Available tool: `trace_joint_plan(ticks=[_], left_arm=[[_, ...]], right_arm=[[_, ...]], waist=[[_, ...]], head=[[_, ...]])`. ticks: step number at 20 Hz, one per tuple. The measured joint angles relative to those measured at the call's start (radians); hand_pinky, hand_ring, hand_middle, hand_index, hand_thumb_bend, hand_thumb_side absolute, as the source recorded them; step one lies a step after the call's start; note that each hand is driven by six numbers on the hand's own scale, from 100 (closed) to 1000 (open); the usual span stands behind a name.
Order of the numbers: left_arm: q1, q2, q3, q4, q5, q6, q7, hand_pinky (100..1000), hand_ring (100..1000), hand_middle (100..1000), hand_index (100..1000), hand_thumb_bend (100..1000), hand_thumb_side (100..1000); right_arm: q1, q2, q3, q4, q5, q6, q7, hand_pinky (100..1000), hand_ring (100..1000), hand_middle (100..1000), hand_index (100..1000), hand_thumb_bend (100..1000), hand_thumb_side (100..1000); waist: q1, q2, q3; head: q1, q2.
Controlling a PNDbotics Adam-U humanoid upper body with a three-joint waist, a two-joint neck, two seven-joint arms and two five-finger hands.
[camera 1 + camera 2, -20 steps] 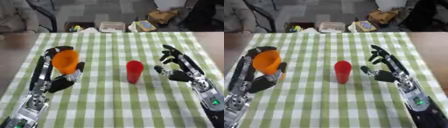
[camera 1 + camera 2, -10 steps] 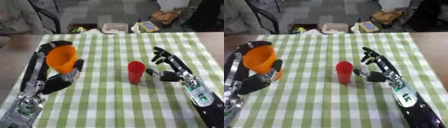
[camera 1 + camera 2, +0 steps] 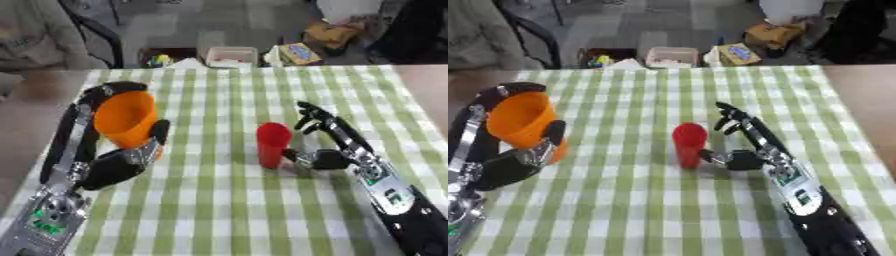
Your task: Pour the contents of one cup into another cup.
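We see bare checked cloth (image 3: 219, 200) btwn the two arms, nothing on it near the front edge. Only obstacle mid-table: red cup (image 3: 273, 145), upright, w/ the right hand (image 3: 325, 150) just beside it. Left hand (image 3: 122, 160) w/ orange cup (image 3: 125, 118) fills the left side. Far half of the cloth is bare.

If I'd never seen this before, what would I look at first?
Probably the bright orange cup, held up in the robot's left hand on the left of the green checked tablecloth. Next, the red cup standing upright in the middle, with the open right hand close beside it.
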Motion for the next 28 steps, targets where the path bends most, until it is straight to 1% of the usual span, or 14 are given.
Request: trace_joint_plan(ticks=[9,19,28], left_arm=[[0.001,0.000,0.000,0.000,0.000,-0.001,-0.003,282,473,169,596,100,278],[0.002,-0.001,0.000,0.000,0.000,-0.005,-0.007,282,474,169,596,100,285],[0.002,-0.002,0.000,0.004,0.001,-0.007,-0.009,282,475,170,596,100,290]], right_arm=[[-0.016,0.013,0.006,0.035,0.043,-0.024,0.001,678,949,607,998,631,393],[-0.036,0.035,0.006,0.055,0.068,-0.031,-0.005,676,949,604,998,614,400],[-0.051,0.057,0.012,0.056,0.078,-0.036,-0.004,680,948,603,998,604,388]], waist=[[0.000,0.000,0.006],[0.001,0.000,0.012],[-0.002,0.000,0.017]], head=[[-0.004,0.000],[-0.007,0.000],[-0.008,0.000]])
